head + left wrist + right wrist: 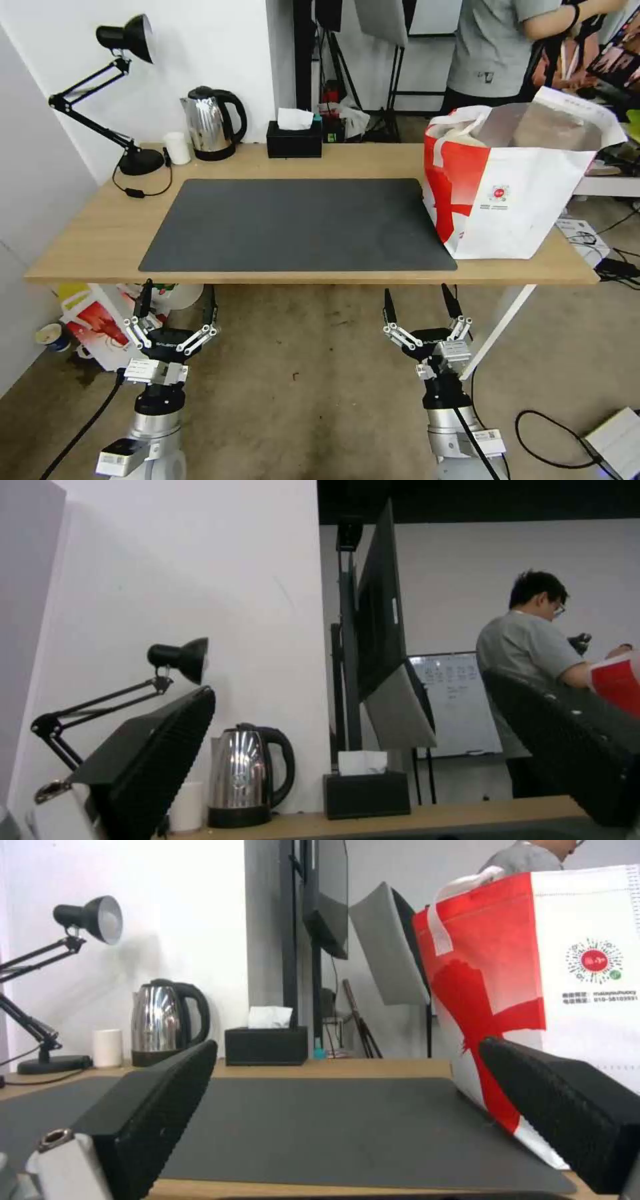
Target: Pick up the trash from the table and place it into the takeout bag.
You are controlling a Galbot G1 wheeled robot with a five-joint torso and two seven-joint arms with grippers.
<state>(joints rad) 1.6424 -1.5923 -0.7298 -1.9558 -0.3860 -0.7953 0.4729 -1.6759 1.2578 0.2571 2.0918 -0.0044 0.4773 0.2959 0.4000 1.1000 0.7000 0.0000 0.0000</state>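
Takeout bag [517, 193]: upright, right end of worktop [100, 233], partly on grey mat [300, 223].
Left gripper [176, 308]: lower left, below worktop edge, fingers wide, empty.
Right gripper [422, 308]: lower centre-right, fingers wide, empty.

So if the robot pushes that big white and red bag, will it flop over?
Probably it slides or dents rather than topples: the takeout bag sits on a wide flat base on the table. Its sides look soft and creased, so they would likely buckle. The handles look floppy.

Left gripper [177, 301] and right gripper [423, 300]: black ribbed fingers [150, 760], silver linkage bars, black hub with white lettering. White labels below, black collar, silver wrist housing. Black cable along each arm.
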